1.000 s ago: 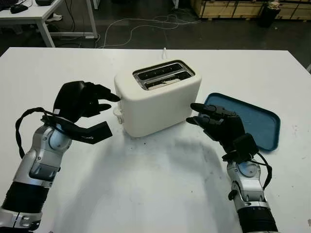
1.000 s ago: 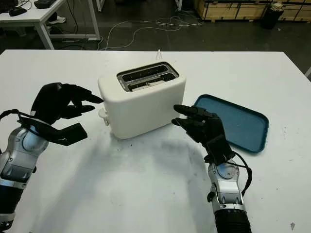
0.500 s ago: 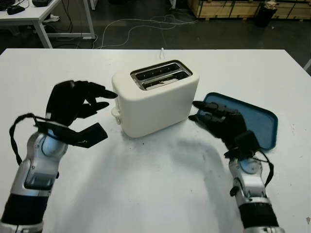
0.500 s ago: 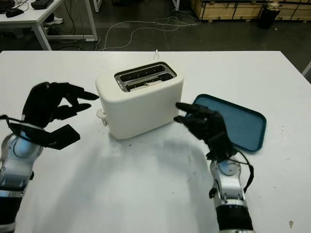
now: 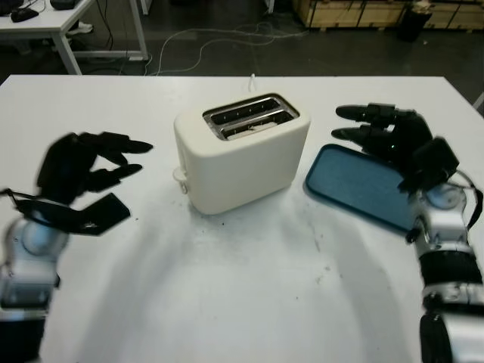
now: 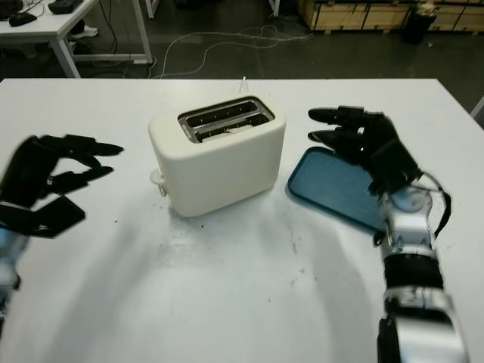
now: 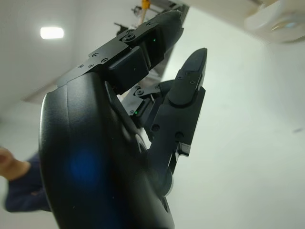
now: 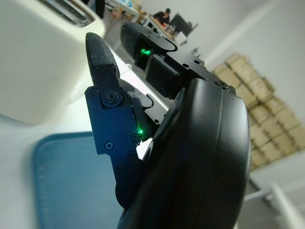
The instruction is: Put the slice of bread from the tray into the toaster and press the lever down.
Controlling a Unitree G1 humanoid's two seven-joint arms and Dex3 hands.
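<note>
The white toaster (image 5: 242,162) stands mid-table, its two slots (image 5: 249,117) facing up. A pale edge of the bread slice (image 5: 248,130) shows in the nearer slot. The lever knob (image 5: 180,177) sits low on the toaster's left end. Right of the toaster lies the blue tray (image 5: 355,185), nothing on it. My left hand (image 5: 87,162) is open in the air left of the toaster, a clear gap from the lever. My right hand (image 5: 378,130) is open, raised over the tray's far right part. The right wrist view shows the tray (image 8: 66,186) under the fingers (image 8: 102,62).
The white table (image 5: 242,287) has wide free room in front of the toaster. The toaster's cord (image 5: 254,79) runs off the far edge. Beyond are a second table (image 5: 45,23) and wooden crates (image 5: 355,11). A person's sleeve (image 7: 24,191) shows in the left wrist view.
Both hands drew away from the toaster: the left moved out to the left, the right rose and swung right, above the tray.
</note>
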